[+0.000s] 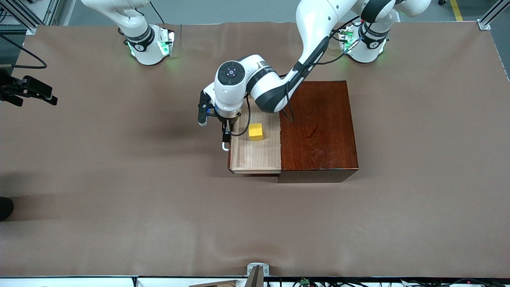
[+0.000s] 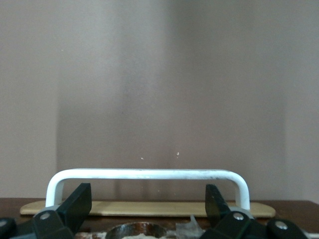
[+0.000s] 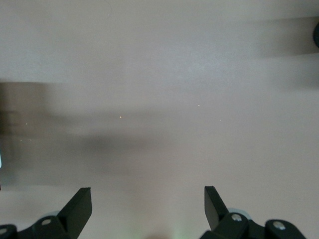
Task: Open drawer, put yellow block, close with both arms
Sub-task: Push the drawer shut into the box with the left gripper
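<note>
The drawer (image 1: 255, 159) stands pulled out of the dark reddish-brown box (image 1: 318, 131) toward the right arm's end of the table. The yellow block (image 1: 255, 131) sits in the drawer's tray. My left gripper (image 1: 226, 135) hangs at the drawer's front, by the white handle (image 1: 225, 148). In the left wrist view the gripper (image 2: 148, 195) is open, and the handle bar (image 2: 144, 174) runs across just past the fingertips (image 2: 79, 196), not clamped. My right gripper (image 3: 148, 196) is open and empty over bare table; I see it at the left edge of the front view.
The brown cloth-covered table (image 1: 119, 191) stretches around the box. My right gripper sticks in at the edge near the right arm's end. The arm bases (image 1: 149, 44) stand along the top.
</note>
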`<state>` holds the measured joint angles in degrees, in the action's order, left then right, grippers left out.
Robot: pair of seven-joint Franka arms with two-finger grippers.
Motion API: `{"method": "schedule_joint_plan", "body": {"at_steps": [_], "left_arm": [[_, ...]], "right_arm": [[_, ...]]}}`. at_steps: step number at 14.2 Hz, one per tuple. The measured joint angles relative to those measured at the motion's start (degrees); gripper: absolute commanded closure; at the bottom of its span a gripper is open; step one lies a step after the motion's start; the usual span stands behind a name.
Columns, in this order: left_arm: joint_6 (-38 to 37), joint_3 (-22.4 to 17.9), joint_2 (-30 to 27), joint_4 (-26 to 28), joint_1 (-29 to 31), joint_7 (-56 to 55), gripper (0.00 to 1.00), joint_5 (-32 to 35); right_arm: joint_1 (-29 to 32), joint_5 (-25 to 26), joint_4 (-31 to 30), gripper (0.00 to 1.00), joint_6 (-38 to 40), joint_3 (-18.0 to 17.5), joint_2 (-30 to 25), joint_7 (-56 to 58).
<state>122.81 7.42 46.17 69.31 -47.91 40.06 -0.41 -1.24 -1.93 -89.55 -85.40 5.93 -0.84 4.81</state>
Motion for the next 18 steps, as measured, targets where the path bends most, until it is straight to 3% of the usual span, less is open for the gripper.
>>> {"method": "schedule_joint_plan", "body": {"at_steps": [18], "left_arm": [[-15.5, -0.8, -1.7, -2.1, 2.9, 0.8, 0.00, 2.8]], "right_arm": [[0.4, 0.3, -0.1, 0.00, 0.2, 0.7, 0.1, 0.0]]}}
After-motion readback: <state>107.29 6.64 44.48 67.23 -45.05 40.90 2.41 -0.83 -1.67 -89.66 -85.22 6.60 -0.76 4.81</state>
